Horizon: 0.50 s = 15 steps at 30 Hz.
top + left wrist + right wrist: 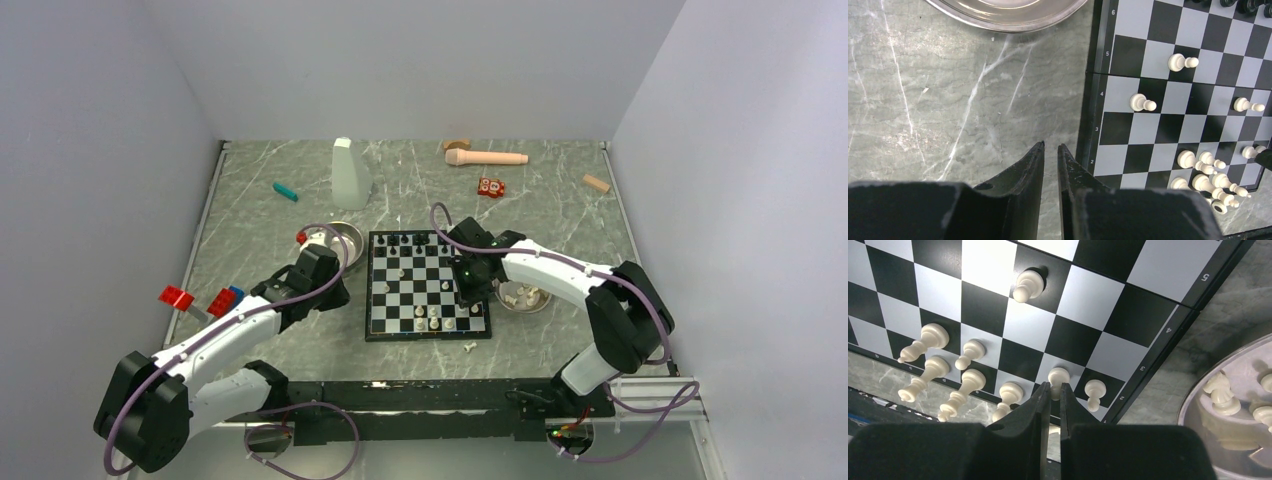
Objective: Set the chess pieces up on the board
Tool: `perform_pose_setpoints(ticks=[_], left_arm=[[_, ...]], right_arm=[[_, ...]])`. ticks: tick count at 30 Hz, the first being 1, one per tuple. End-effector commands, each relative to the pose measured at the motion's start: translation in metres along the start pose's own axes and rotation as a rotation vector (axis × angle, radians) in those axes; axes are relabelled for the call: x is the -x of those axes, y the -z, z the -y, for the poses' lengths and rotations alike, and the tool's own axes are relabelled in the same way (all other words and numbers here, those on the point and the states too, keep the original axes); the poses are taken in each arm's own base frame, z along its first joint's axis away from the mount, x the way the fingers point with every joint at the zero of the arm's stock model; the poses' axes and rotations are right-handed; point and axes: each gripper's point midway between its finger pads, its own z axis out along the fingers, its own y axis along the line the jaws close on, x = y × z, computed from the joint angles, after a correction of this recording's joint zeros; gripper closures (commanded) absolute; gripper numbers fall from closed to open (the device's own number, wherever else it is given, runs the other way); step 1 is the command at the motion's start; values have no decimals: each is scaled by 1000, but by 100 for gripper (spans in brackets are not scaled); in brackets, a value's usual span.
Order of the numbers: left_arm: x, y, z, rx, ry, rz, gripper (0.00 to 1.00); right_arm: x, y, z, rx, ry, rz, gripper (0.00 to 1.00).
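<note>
The black mounting rail (420, 398) lay at the near edge of the grey marbled table (560, 220), with both arm bases on it.

1. Far left: two red toy blocks (176, 297) lay on the table, well apart from the board.
2. Left gripper (1050, 146): it hung over bare table just beside the board's left border. Its fingers (1033, 165) were nearly together, leaving only a narrow slit with nothing in it.
3. Left steel bowl (335, 238): it stood beyond the left gripper, near the board's far-left corner.
4. The board (369, 290): it lay flat at the table's centre, between the two bowls.
   - Black chess pieces (410, 240) stood along the far row.
   - White chess pieces (430, 320) were clustered on the two nearest rows (several appeared to be taller than pawns).
   - A few white pawns (1142, 103) stood singly on middle squares.
   - One white piece (469, 347) lay off the board, on the table just beside its near edge.
5. Right gripper (1053, 385): it was low over the board's near-right squares. Its fingers (1073, 405) were drawn in narrow on the head of a white pawn (1058, 375), which stood on a square in the second row.
6. Right steel bowl (1188, 400): it stood just beside the board's right border and held further white pieces (1220, 390).
</note>
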Motion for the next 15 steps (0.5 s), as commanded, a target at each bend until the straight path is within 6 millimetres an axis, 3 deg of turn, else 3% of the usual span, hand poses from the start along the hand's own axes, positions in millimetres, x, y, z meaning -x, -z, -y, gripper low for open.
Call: perform_pose_setpoints(ticks=[1,15], left_arm=[[6,2,7,-31,8,18,78],[6,1,8,-33,8,16,78]], right_arm=[[3,11,-1,-1,17,32,87],[0,7,-4,12,20,18,85]])
